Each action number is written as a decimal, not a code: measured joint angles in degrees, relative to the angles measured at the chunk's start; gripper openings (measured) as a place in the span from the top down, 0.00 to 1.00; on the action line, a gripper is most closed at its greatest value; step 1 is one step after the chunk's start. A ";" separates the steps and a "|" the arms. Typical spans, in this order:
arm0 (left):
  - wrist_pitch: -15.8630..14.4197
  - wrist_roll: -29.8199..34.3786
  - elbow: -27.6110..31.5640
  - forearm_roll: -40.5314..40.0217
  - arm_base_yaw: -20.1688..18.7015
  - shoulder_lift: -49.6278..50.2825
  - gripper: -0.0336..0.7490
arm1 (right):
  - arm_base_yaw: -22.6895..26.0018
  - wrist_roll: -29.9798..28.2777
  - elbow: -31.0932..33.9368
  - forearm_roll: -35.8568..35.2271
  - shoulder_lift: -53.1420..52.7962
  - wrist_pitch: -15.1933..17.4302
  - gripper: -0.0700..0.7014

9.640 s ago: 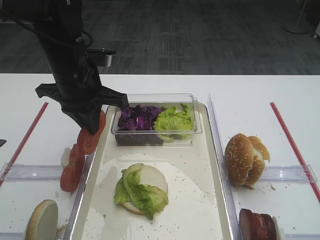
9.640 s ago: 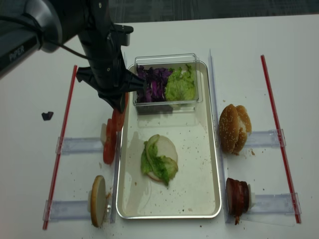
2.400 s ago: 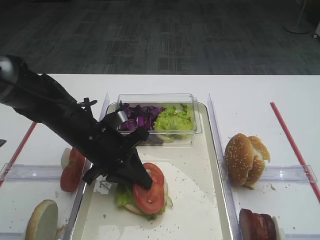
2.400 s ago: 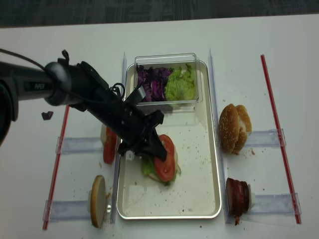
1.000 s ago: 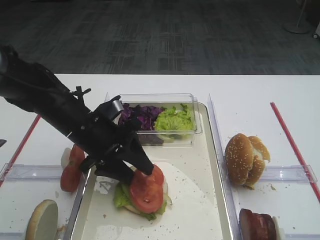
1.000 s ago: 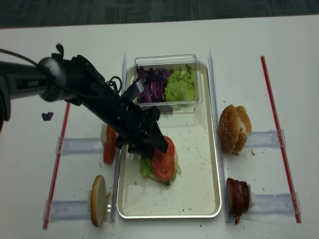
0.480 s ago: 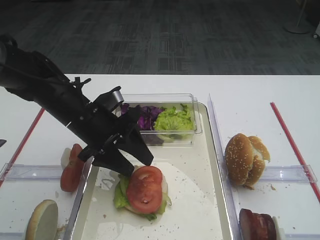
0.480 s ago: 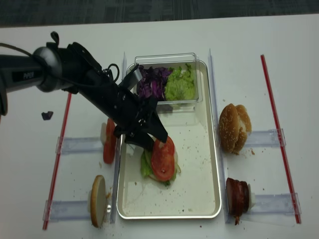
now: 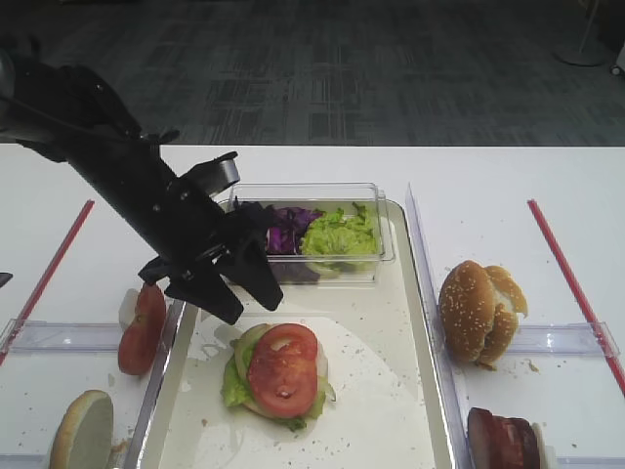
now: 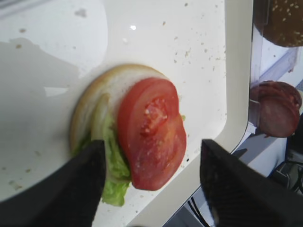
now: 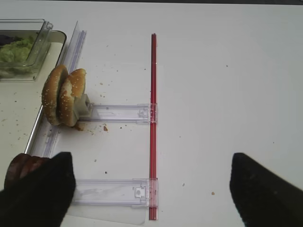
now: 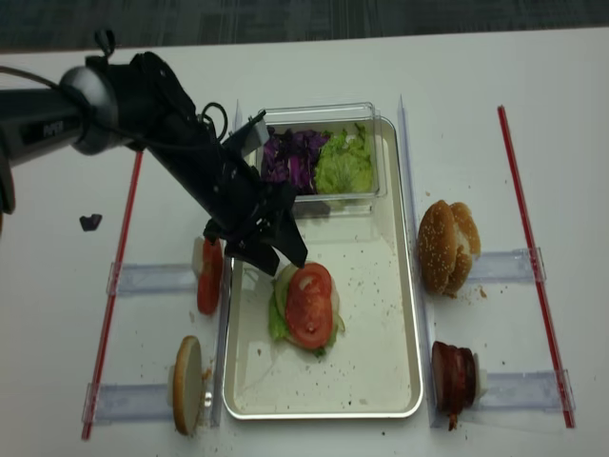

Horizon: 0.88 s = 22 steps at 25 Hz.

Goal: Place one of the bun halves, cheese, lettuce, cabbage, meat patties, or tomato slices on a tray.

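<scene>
Moved clear since a second ago, the left gripper (image 9: 242, 289) now hangs open and empty just above and left of the tomato slice (image 9: 282, 369), which lies on lettuce (image 9: 234, 387) and a bun half (image 10: 110, 84) on the tray (image 9: 405, 391). Behind it a tub (image 9: 381, 244) holds cabbage (image 9: 278, 230) and more lettuce, nothing blocking the stack. One tomato slice stands left of the tray, one bun half (image 9: 80, 430) nearer; two bun halves (image 9: 479, 309) and patties (image 9: 503, 442) sit right. The right gripper (image 11: 151, 189) is spread open above the table.

A red tomato slice (image 9: 283, 369) lies flat on green lettuce (image 9: 234, 383) and a bun half (image 10: 102, 85). They sit on the tray (image 9: 391, 391).
</scene>
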<state>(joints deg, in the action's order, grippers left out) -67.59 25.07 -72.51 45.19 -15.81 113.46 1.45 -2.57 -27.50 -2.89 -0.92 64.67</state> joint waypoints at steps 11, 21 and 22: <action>-0.86 -8.36 -12.42 -9.42 0.00 0.00 0.44 | 0.00 0.00 0.00 0.00 0.00 0.00 0.03; -1.85 -14.56 -20.90 -25.75 0.00 0.00 0.44 | 0.00 0.10 0.00 0.00 0.00 0.00 0.03; -1.98 -14.56 -21.14 -27.66 0.00 0.00 0.44 | 0.00 0.10 0.00 0.00 0.00 0.00 0.03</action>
<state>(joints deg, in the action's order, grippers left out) -69.57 10.51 -93.66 17.53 -15.81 113.46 1.45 -2.47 -27.50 -2.89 -0.92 64.67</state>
